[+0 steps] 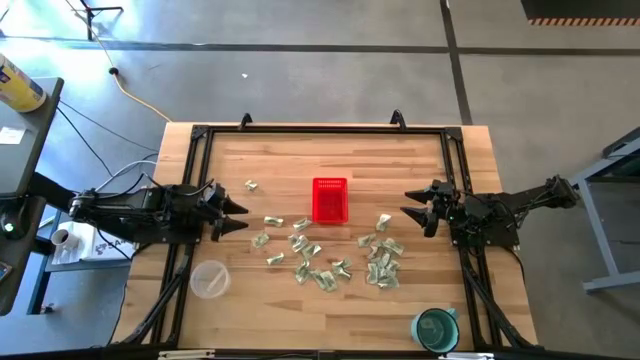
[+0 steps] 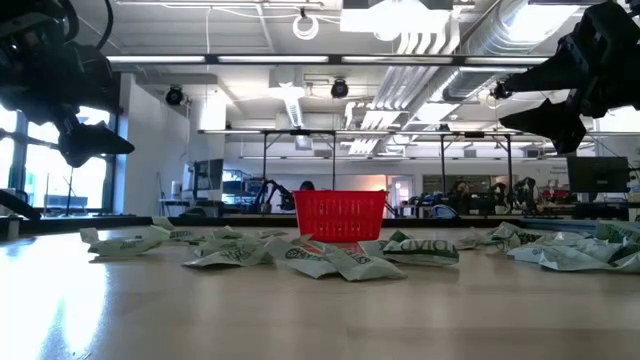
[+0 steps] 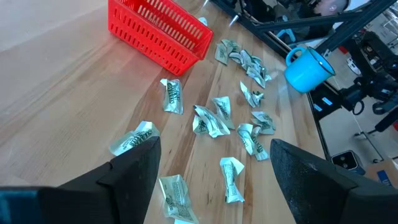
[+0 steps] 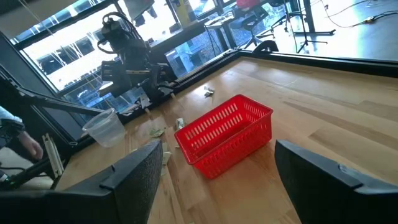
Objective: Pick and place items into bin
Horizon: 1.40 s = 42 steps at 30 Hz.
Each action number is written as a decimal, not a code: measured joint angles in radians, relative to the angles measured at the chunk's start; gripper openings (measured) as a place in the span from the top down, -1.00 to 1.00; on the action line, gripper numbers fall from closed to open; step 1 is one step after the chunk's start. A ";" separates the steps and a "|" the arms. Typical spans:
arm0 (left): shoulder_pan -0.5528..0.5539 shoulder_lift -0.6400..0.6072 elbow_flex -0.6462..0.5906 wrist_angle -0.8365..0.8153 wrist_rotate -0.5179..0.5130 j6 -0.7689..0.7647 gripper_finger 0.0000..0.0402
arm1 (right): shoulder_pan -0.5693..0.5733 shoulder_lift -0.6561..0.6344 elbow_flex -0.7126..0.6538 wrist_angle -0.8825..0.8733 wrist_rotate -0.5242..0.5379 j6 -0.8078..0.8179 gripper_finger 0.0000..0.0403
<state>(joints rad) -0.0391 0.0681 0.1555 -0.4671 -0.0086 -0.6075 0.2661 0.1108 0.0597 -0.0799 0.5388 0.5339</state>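
Bright even overhead light, window glare in the wrist views, soft shadows, tabletop point(image 2: 300, 310) foreground blurred

Print on wrappers point(image 1: 300, 272) too small to read from above. Blue cup point(image 3: 309, 67) perhaps partly hidden behind frame bar. Basket point(image 3: 158, 32) top cut off.

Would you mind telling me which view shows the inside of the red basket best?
The high view: it looks straight down into the red basket. The right wrist view shows it slanted, the left wrist view cuts off its top, and the low view shows only its slotted side.
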 joint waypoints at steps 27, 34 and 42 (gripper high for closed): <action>0.000 0.000 0.000 0.015 -0.027 -0.002 -0.68 | 0.000 0.000 0.000 0.000 0.000 0.000 -0.49; 0.000 0.000 0.000 0.068 -0.032 -0.328 -0.68 | 0.000 0.000 0.000 0.000 0.000 0.000 -0.49; 0.000 0.000 0.000 0.136 -0.133 -0.538 -0.68 | 0.000 0.000 -0.002 0.037 0.281 -0.133 -0.49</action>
<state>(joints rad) -0.0392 0.0681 0.1558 -0.3316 -0.1419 -1.1453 0.2661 0.1112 0.0574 -0.0433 0.8194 0.4014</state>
